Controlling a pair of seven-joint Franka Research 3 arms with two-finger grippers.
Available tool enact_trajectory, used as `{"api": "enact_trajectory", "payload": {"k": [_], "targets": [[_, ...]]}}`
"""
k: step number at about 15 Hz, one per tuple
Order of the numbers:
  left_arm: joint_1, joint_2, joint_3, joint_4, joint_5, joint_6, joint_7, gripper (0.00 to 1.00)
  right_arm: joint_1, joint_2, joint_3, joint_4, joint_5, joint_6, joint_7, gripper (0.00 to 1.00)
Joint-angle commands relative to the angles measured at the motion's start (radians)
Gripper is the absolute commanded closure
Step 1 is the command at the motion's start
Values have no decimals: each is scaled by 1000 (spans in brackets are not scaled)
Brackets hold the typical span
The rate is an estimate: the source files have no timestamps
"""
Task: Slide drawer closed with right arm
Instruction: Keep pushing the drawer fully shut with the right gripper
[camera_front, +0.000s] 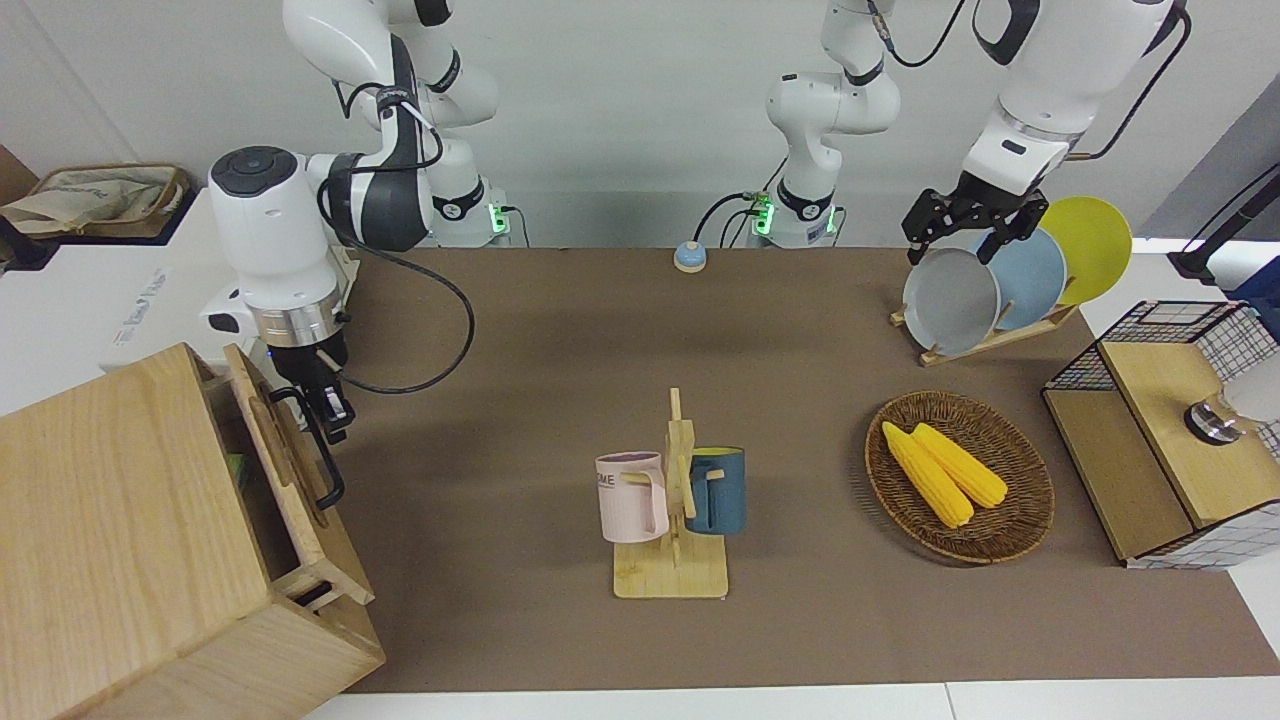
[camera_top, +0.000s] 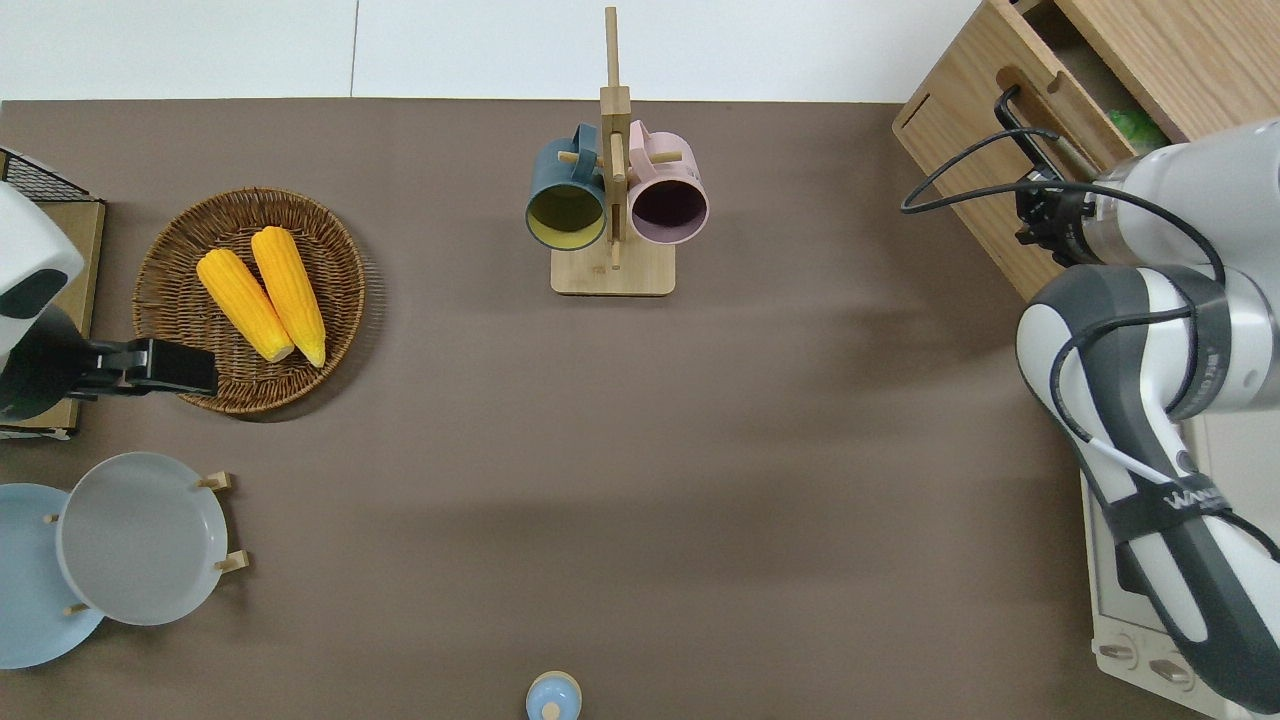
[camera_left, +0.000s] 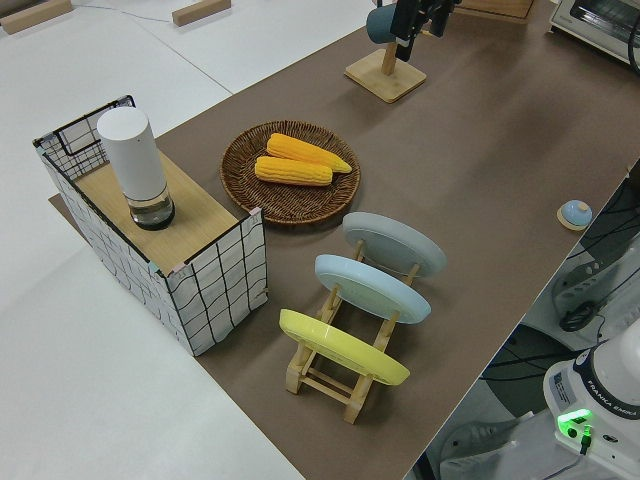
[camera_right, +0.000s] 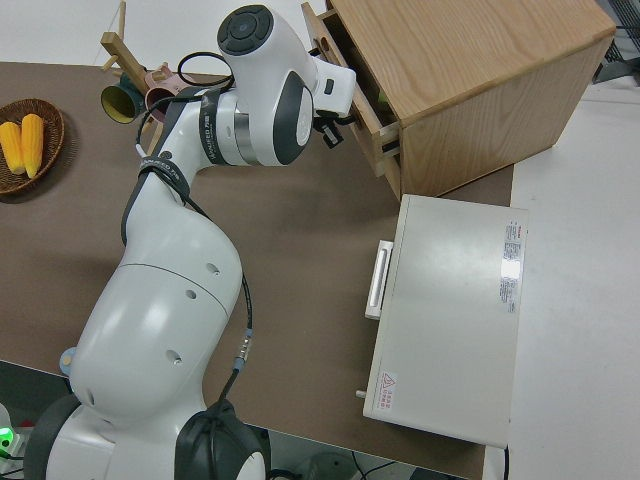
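Brown table mat (camera_front: 560, 330) carries a large pale-wood box (camera_front: 120, 530) at the right arm's end. The drawer (camera_front: 290, 480) in that box stands partly open, its black loop handle (camera_front: 318, 445) facing the mug rack (camera_front: 672, 500). The right gripper (camera_front: 328, 405) sits at the handle's end nearer the robots; whether its jaws are apart or clamped cannot be told. The left arm is parked.

The right arm (camera_front: 270, 240) reaches low toward its own end of the bench, its forearm folded back and its wrist pointing down, a blue light showing just under the silver ring. Its black tool (camera_front: 325, 400) hangs below the wrist. The left arm (camera_front: 1040, 90) is parked.
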Motion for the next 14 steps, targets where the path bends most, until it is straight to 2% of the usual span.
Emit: {"api": "enact_trajectory", "payload": {"k": [1, 7, 10, 14], "targets": [[-3, -8, 3, 2, 13, -14, -1, 2, -39, 38, 4, 50, 1, 35, -33, 1000], [-3, -8, 3, 2, 13, -14, 0, 5, -75, 62, 4, 61, 1, 103, -69, 1000], [-3, -8, 3, 2, 13, -14, -1, 2, -84, 75, 4, 79, 1, 105, -82, 1000], [-3, -8, 3, 2, 13, -14, -1, 2, -79, 75, 4, 79, 1, 103, -79, 1000]]}}
